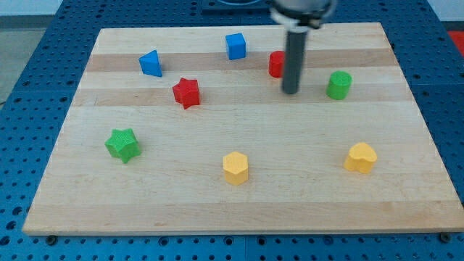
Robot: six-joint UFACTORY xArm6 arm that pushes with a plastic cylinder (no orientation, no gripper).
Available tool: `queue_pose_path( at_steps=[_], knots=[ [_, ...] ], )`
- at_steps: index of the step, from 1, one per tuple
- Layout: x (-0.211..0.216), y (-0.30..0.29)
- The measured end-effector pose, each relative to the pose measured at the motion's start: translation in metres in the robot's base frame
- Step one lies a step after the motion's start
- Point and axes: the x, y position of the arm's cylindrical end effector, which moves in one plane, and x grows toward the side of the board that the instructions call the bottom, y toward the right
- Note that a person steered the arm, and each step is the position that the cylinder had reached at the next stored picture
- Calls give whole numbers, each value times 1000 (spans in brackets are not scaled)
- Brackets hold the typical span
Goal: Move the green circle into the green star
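The green circle (338, 85) stands on the wooden board (239, 210) at the view's right, upper half. The green star (122, 145) lies at the view's left, lower down, far from the circle. My tip (290, 92) rests on the board just left of the green circle, with a gap between them. The rod partly hides a red block (276, 64) behind it.
A red star (186, 93) lies between circle and green star, nearer the top. A blue cube (235, 46) and a blue wedge-like block (151, 64) sit near the top. A yellow hexagon (235, 167) and a yellow heart-like block (360, 157) lie near the bottom.
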Motion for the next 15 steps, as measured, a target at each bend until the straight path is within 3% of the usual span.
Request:
queue_pose_path(
  at_steps=[1,2,3,4,5,6,7,8,9,11,14,15],
  knots=[
    [-33,13],
    [-38,64],
    [9,91],
    [45,-1],
    [52,-21],
    [30,25],
    [-15,-1],
    [4,-80],
    [35,-118],
    [35,-120],
    [10,-41],
    [27,-19]
  ],
)
